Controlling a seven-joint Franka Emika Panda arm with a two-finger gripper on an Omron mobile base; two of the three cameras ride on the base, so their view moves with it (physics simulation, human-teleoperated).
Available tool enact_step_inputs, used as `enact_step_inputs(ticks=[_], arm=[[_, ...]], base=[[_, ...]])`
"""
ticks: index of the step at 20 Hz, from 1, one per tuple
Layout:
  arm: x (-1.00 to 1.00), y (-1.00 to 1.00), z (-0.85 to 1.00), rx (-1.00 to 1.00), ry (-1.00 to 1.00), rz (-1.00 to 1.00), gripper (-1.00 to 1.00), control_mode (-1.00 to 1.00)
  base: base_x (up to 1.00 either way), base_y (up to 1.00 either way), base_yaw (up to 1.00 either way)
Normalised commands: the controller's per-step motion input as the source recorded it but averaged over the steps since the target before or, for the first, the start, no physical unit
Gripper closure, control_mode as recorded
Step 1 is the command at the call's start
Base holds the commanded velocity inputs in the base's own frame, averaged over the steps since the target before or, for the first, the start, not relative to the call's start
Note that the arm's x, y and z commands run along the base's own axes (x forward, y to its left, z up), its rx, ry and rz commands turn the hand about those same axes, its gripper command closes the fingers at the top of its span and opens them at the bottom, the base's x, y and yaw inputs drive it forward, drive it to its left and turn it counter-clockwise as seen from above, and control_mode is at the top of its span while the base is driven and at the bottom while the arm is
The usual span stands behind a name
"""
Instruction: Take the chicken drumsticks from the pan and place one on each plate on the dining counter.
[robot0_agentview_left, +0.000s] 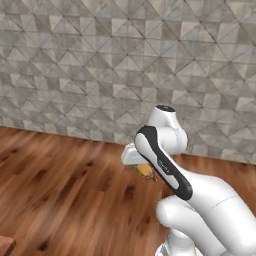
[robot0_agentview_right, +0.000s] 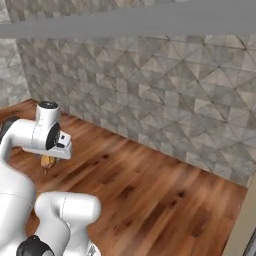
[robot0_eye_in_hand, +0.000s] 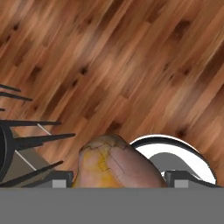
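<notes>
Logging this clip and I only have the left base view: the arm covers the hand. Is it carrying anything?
Observer: Yes. In the hand view a golden-brown chicken drumstick sits between the two fingertips of the gripper, shut on it.
Operator: I see a bit of orange under the wrist. Is that it?
Observer: Yes. The right base view shows the same piece hanging below the hand, over the wood floor.
Operator: Any plate or counter close by?
Observer: None that I can make out. The right base view has a grey tiled wall behind the arm.
</notes>
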Motion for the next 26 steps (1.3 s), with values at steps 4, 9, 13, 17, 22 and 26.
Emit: enact_step_inputs(ticks=[4, 9, 13, 17, 22, 26], arm=[[0.0, 0.0, 0.0, 0.0, 0.0, 0.0, 1.0, 1.0], [0.0, 0.0, 0.0, 0.0, 0.0, 0.0, 1.0, 1.0], [0.0, 0.0, 0.0, 0.0, 0.0, 0.0, 1.0, 1.0], [0.0, 0.0, 0.0, 0.0, 0.0, 0.0, 1.0, 1.0], [0.0, 0.0, 0.0, 0.0, 0.0, 0.0, 1.0, 1.0], [0.0, 0.0, 0.0, 0.0, 0.0, 0.0, 1.0, 1.0]], base=[[1.0, 0.01, 0.44], [0.99, 0.0, 0.6], [0.99, 0.0, 0.62], [1.0, 0.0, 0.54], [1.0, 0.01, 0.45], [1.0, 0.0, 0.41]])
